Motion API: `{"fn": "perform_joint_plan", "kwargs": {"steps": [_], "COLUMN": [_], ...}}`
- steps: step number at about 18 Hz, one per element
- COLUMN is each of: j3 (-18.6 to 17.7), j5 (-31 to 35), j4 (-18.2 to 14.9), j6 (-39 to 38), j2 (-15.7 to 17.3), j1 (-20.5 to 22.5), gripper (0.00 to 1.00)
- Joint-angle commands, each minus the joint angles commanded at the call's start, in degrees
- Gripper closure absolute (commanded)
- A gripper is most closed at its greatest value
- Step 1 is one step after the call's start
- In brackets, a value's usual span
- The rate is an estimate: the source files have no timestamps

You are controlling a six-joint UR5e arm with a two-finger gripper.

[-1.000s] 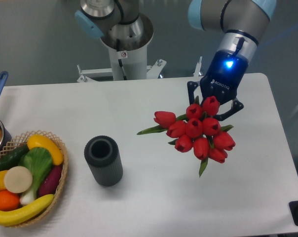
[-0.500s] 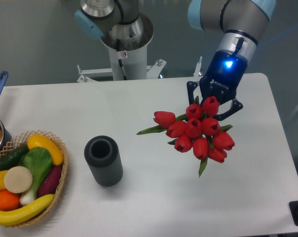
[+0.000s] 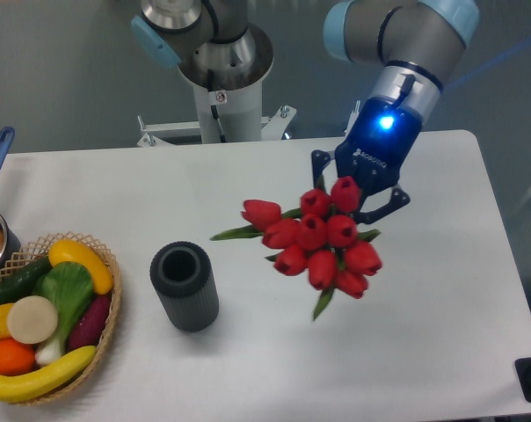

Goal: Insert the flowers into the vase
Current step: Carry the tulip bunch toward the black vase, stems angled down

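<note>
Above the table [image 3: 248, 189] our gripper [image 3: 358, 195], clamped on the flowers [image 3: 314, 242], should centre stems over the vase [image 3: 184, 286] mouth before we lower.

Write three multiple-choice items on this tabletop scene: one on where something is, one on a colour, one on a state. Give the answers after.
1. Where does the vase stand relative to the wicker basket?
A. Inside it
B. To its right on the table
C. Behind it, against the robot base

2. What colour are the flowers' buds?
A. Red
B. Yellow
C. White

3. What is the state of the flowers?
A. Standing in the vase
B. Lying flat on the table
C. Held by the gripper, apart from the vase

Answers:
1. B: the dark ribbed cylinder sits on the white table just right of the basket.
2. A: every bud in the bunch is red, with green leaves.
3. C: the fingers close around the bunch near its stems, and the vase mouth is empty.
</note>
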Motion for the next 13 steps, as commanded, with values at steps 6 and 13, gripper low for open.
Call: {"fn": "perform_joint_plan", "kwargs": {"steps": [6, 13], "j3": [-0.61, -2.81], "j5": [-6.59, -11.88], "j4": [0.09, 0.09], "j6": [0.35, 1.06], "j2": [-0.18, 0.17], "j1": [-3.78, -6.15], "gripper": [0.81, 0.81]}}
